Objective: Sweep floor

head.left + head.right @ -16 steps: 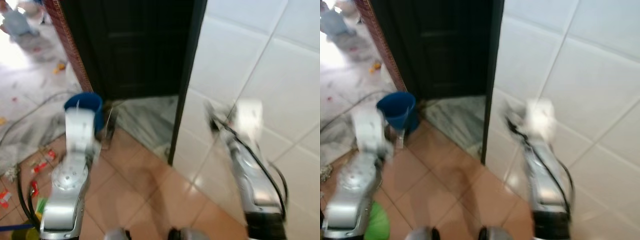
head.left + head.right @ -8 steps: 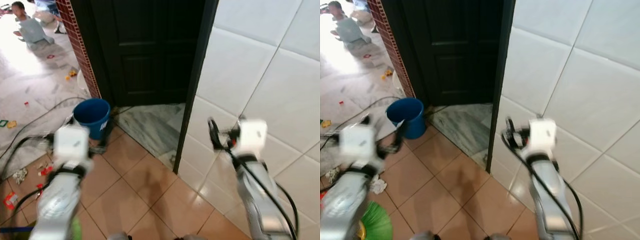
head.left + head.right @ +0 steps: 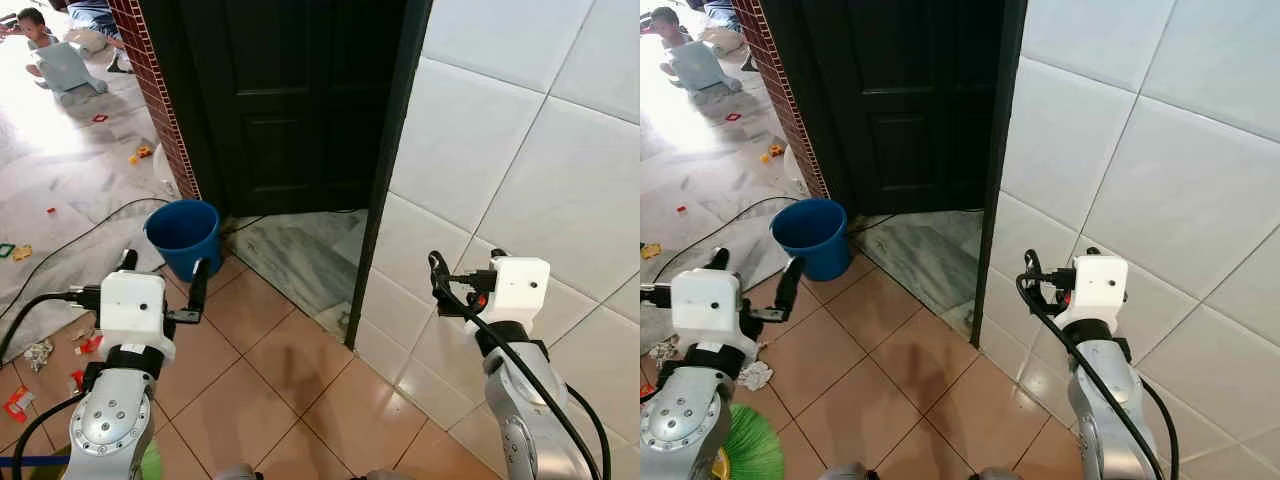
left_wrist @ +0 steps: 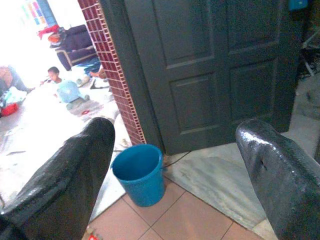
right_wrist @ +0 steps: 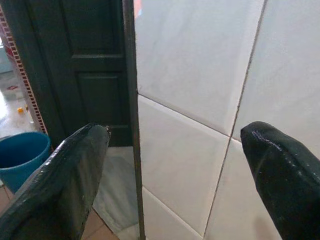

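Observation:
The tiled floor (image 3: 270,370) carries litter on my left: red scraps (image 3: 18,402) and crumpled paper (image 3: 755,373). A green brush-like thing (image 3: 752,452) lies at the bottom left, beside my left arm. My left gripper (image 3: 163,274) is held up over the floor, open and empty, pointing at a blue bucket (image 3: 184,234). In the left wrist view its fingers (image 4: 65,175) frame that bucket (image 4: 139,172). My right gripper (image 3: 465,265) is raised close to the white tiled wall (image 3: 520,150), open and empty, its fingers (image 5: 67,180) wide apart.
A dark door (image 3: 290,100) stands ahead beside a red brick pillar (image 3: 150,90), with a grey marble sill (image 3: 295,255) below it. Black cables (image 3: 70,235) run over the pale floor on the left. A child (image 3: 35,30) sits far back left among toys.
The earlier views were blurred and have steadied, with the camera tipped up a little. Both arms stay raised in front, grippers open; nothing was taken hold of.

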Motion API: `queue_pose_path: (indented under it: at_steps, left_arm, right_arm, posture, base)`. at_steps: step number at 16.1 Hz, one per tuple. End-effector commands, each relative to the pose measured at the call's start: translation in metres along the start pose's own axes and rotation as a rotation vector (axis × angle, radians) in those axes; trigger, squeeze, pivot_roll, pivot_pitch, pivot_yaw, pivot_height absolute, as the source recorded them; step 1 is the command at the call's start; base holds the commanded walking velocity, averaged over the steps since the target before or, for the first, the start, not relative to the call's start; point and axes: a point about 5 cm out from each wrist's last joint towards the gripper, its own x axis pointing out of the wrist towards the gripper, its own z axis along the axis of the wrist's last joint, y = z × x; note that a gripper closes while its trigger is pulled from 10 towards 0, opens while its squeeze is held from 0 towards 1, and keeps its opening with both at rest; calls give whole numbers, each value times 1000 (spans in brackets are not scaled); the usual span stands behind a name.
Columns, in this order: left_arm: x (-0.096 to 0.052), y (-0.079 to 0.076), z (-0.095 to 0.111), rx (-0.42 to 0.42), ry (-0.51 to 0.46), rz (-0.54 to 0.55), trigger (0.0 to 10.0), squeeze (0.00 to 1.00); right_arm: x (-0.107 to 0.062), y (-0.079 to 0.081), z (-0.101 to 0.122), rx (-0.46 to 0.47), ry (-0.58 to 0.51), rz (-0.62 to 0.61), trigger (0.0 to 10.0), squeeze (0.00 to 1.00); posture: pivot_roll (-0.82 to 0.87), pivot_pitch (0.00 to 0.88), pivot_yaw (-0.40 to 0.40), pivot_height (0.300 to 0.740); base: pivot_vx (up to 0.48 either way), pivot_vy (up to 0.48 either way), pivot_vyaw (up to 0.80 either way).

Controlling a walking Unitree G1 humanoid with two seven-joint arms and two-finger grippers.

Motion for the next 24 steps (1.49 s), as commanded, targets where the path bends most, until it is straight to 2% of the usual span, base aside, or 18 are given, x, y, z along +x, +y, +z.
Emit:
queue_pose_path:
  at_steps: [1, 2, 5, 8, 11, 16, 24]
  left_arm:
    - [1, -2, 7, 0, -10, -13, 10000, 992]
    - [2, -4, 9, 8, -23, -24, 10000, 0]
    - [3, -17, 14, -40, -23, -93, 10000, 0]
    - [2, -22, 16, -71, -9, -92, 10000, 0]
    - [3, -24, 21, -145, -3, -102, 10000, 0]
    - [4, -24, 22, -129, -9, -88, 10000, 0]
    - [5, -24, 21, -107, -8, -67, 10000, 0]
  right_arm:
    - [4, 5, 10, -30, -34, 32, 10000, 549]
    - [6, 9, 12, -40, -47, 54, 10000, 0]
    - [12, 15, 18, -18, -67, 84, 10000, 0]
    - [15, 18, 20, 2, -71, 120, 10000, 0]
    - [20, 21, 24, 19, -80, 146, 10000, 0]
    - [23, 26, 24, 70, -74, 175, 10000, 0]
    - [24, 29, 26, 95, -74, 218, 10000, 0]
  posture:
    - [-79, 0, 7, 740]
    - [-78, 0, 5, 740]
    - [-74, 3, 0, 740]
    - [-70, 9, -1, 740]
    - [-66, 16, -4, 740]
    - [-61, 21, -7, 740]
    - [-62, 25, -11, 740]
  base:
    - [0, 0, 0]
    - [0, 0, 800]
    - [0, 0, 800]
    - [0, 0, 800]
    - [0, 0, 800]
    - [0, 0, 800]
    - [0, 0, 800]
